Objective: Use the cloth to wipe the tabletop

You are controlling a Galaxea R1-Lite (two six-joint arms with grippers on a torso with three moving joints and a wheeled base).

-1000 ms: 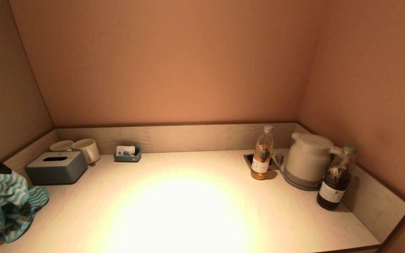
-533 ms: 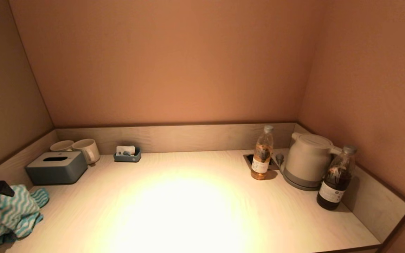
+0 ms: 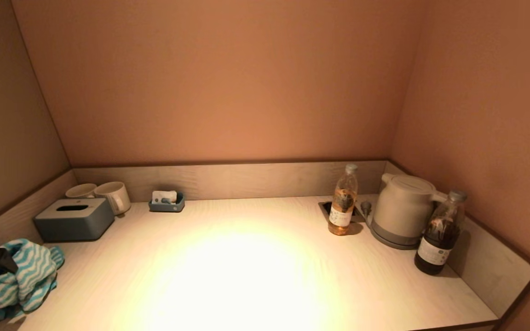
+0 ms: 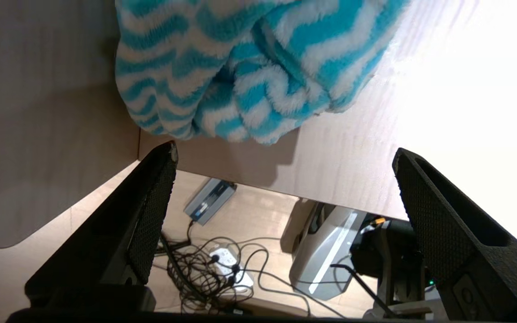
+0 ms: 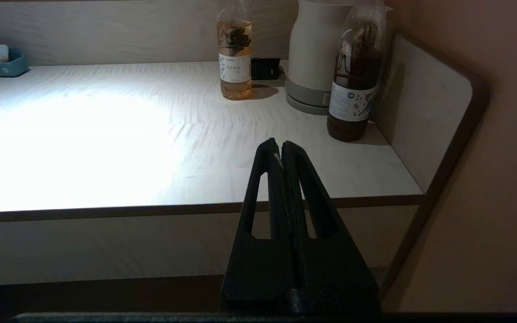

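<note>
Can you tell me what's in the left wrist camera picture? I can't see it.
A fluffy blue-and-white striped cloth lies bunched on the near corner of the wooden tabletop. The left gripper is open, its two black fingers clear of the cloth. Below the table's edge, tangled cables lie on the floor.

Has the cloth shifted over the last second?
Yes. The cloth has dropped lower and bunched toward the near left table edge, away from the tissue box. The left gripper is open beside it.

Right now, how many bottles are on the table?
2: a light bottle just left of the kettle, and a dark bottle at its right by the side wall.
</note>
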